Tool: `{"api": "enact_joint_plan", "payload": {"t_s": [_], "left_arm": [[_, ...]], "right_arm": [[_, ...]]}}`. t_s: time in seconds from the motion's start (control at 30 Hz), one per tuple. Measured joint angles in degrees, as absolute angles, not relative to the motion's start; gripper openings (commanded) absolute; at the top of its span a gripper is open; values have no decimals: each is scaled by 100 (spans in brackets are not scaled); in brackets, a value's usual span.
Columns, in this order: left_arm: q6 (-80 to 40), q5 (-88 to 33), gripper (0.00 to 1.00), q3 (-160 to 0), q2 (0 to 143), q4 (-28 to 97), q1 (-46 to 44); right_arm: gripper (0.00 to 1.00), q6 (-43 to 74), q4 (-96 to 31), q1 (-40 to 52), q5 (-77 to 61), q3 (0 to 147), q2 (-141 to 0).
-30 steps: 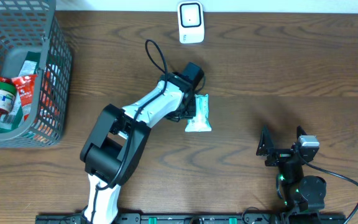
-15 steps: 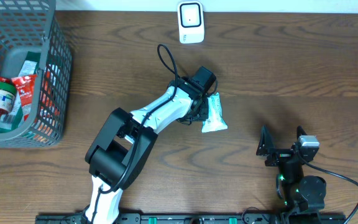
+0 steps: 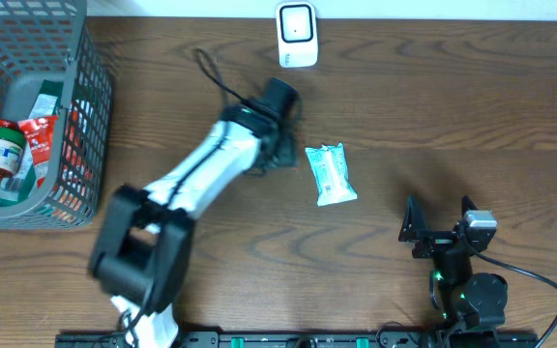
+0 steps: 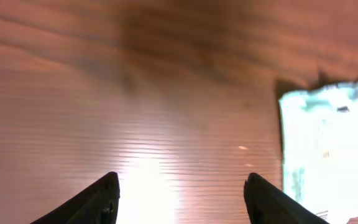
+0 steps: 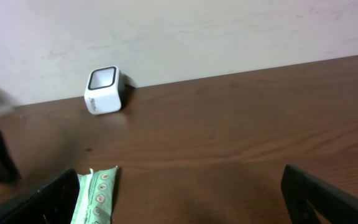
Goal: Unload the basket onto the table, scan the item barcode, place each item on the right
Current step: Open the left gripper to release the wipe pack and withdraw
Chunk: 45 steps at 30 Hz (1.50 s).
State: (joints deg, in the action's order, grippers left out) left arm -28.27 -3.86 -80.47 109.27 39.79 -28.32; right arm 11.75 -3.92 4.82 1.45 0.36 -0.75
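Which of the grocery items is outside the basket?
The pale green packet, lying alone on the table; the red packet and jar sit inside the grey basket.

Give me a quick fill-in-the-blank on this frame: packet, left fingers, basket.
The packet lies on the ___, held by nothing.
The left fingers stand ___, with nothing between them.
The grey basket sits on the robot's ___ side.
Missing: table; open; left.
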Motion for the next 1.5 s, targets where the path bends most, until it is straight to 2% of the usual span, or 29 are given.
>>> {"api": "enact_joint_plan", "payload": {"t_s": [0.1, 0.2, 0.23, 1.5], "left_arm": [[-2720, -261, 73, -8047, 10523, 4300, -2482], [-2683, -183, 84, -8047, 10248, 4517, -2176], [-2674, -152, 85, -8047, 10200, 4582, -2099], [-2626, -113, 87, -8047, 10169, 4652, -1914]], "right_arm": [[99, 1175, -392, 482, 143, 36, -75], [99, 1175, -392, 482, 143, 36, -75], [99, 1175, -392, 482, 143, 36, -75], [99, 1175, -392, 482, 145, 36, -75]]}}
